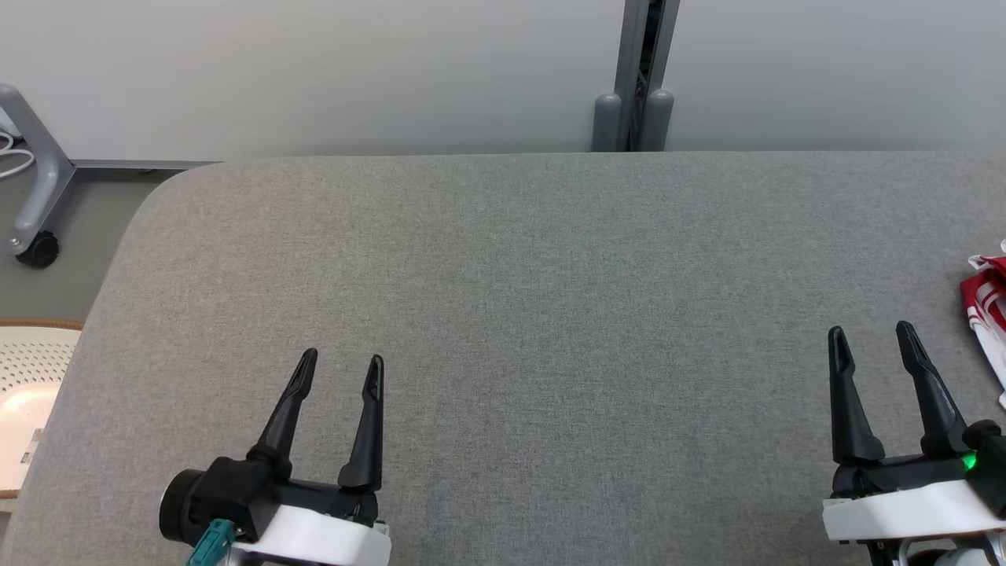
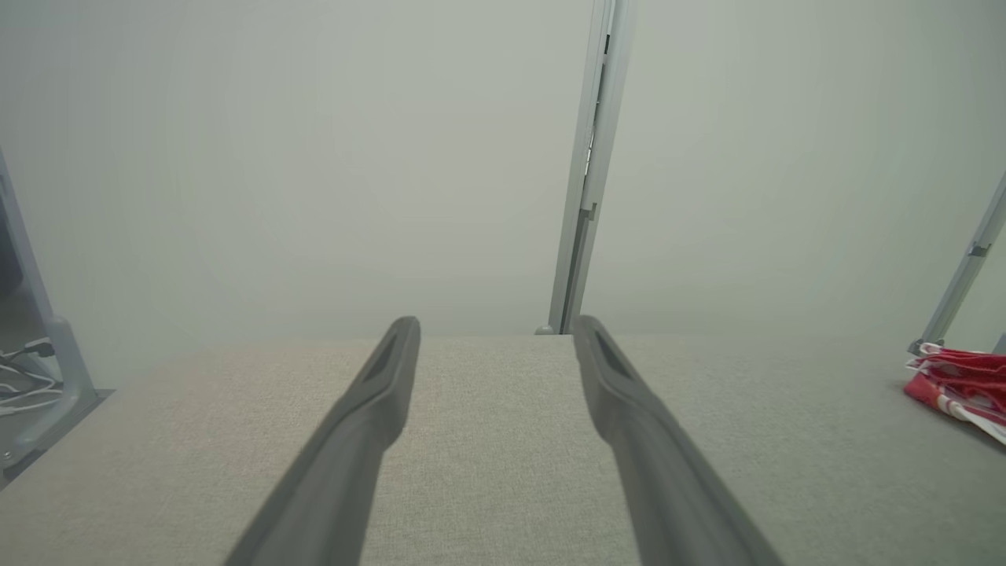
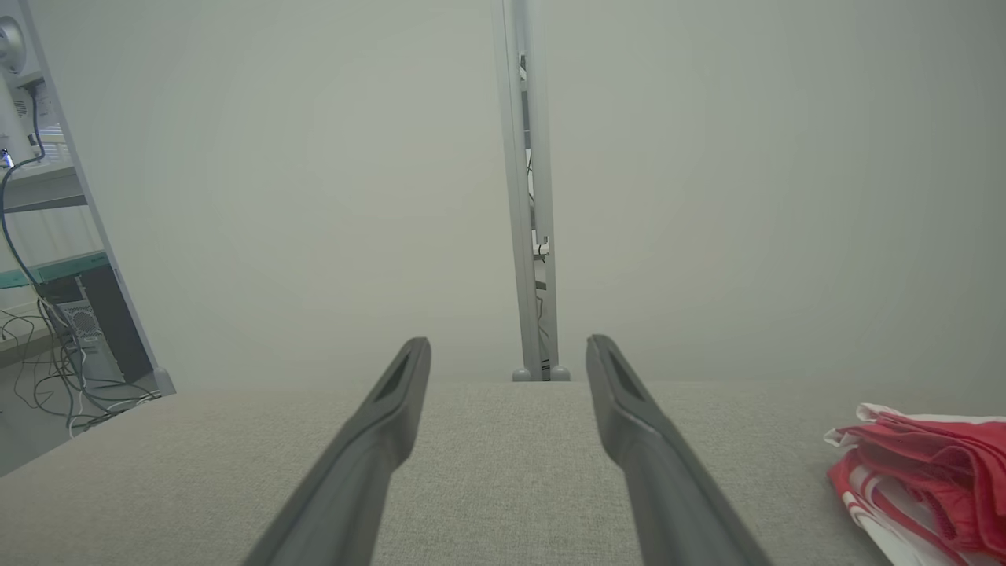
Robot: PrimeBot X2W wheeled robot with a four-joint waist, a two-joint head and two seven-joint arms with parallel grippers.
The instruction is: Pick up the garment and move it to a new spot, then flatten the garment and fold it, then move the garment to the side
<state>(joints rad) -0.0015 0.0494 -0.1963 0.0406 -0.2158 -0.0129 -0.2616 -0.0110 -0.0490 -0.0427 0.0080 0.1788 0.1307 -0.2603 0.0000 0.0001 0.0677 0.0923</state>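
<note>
**Spotter:** Red-and-white garment (image 1: 989, 306), where does it lie from your grippers?

**Operator:** Bunched at the table's (image 1: 503, 259) far right, partly cut off by the head view. It's just right of my right gripper (image 1: 869, 328), not touching. My left gripper (image 1: 343, 357) is well apart.

**Spotter:** Fingers?

**Operator:** Both pairs spread wide, holding nothing. I'd swing the right arm rightward.
</note>
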